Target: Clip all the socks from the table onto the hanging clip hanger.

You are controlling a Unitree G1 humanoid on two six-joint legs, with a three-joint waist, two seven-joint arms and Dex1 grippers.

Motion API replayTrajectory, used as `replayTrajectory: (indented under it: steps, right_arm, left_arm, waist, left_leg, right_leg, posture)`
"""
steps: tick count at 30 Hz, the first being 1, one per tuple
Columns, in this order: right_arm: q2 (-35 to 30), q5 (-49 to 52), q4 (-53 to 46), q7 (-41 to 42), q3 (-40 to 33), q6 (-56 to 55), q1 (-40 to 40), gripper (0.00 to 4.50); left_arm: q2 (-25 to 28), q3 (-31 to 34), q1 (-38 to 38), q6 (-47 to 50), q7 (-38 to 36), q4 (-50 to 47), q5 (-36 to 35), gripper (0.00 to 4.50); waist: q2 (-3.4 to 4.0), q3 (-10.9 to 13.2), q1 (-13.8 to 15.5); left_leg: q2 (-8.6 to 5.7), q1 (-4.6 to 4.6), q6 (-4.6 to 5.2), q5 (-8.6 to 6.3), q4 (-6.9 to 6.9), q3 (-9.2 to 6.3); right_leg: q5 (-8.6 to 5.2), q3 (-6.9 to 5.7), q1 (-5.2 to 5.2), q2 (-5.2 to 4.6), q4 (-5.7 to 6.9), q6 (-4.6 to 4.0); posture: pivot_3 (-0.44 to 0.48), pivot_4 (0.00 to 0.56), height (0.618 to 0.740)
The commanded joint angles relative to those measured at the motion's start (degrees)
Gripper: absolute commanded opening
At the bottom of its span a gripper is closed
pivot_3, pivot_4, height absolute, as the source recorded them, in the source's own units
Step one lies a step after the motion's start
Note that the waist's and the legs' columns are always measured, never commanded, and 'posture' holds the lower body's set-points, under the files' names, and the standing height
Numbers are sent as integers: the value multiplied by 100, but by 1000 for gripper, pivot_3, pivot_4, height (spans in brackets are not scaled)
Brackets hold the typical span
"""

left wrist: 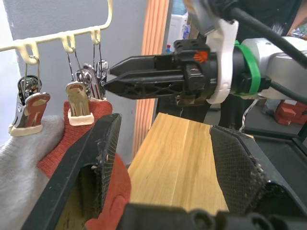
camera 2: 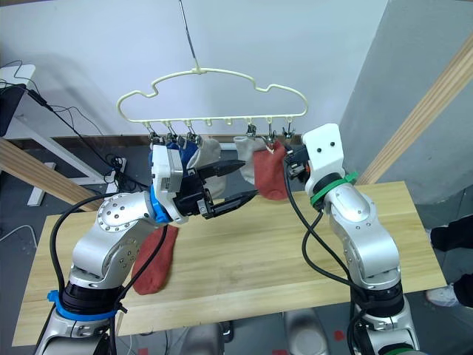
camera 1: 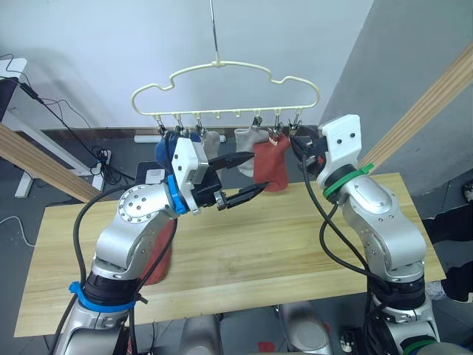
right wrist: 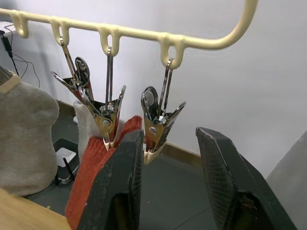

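With both grippers' fingers spread and empty, the right gripper (right wrist: 165, 182) is raised to an unused clip (right wrist: 158, 125); the hung rust-red sock (camera 1: 270, 164) could be knocked loose. 1 red sock (camera 2: 154, 262) remains on the table (camera 1: 295, 244).

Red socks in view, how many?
2. One red sock hangs clipped to the hanger. The other red sock lies on the table, partly behind the left arm, which may hide more.
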Motion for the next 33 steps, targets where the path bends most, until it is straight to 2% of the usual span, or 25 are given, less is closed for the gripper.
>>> replayTrajectory:
  steps: [1,14,23,29,33]
  right_arm:
    - [79,-49,-97,-71,22,61,-96,1799]
    - [395,-346,221,-406,12,-80,-318,1799]
    - [387,-536,297,-534,-92,-104,-360,1799]
    - [423,-480,209,-554,-182,98,-452,1799]
    - [708,-228,198,-560,-335,221,-620,1799]
  left_arm:
    - [-29,38,-50,-95,-27,-155,9,3276]
    - [-57,5,-72,-150,-84,-77,123,3276]
    - [-97,-18,-74,-245,-128,-23,231,3276]
    - [-106,-18,-51,-250,-152,-36,247,3276]
    - [-105,-30,-50,-254,-176,-26,251,3276]
  waist:
    - [0,0,1]
    - [0,0,-5]
    - [0,0,-4]
    - [0,0,-11]
    - [1,0,-13]
  left_leg:
    - [0,0,0,0,0,0]
    - [0,0,0,0,0,-1]
    - [0,-1,0,0,0,0]
    - [0,-1,0,0,0,0]
    - [1,-1,0,0,-1,-1]
  right_leg:
    - [0,0,0,0,0,0]
    - [2,-1,-1,0,2,-2]
    - [2,-1,-2,0,1,-2]
    - [2,0,-2,0,2,-2]
    - [2,-1,-3,0,2,-2]
  posture:
    - [-249,293,740]
    - [-246,291,740]
    - [-248,289,740]
    - [-253,289,740]
    - [-255,288,740]
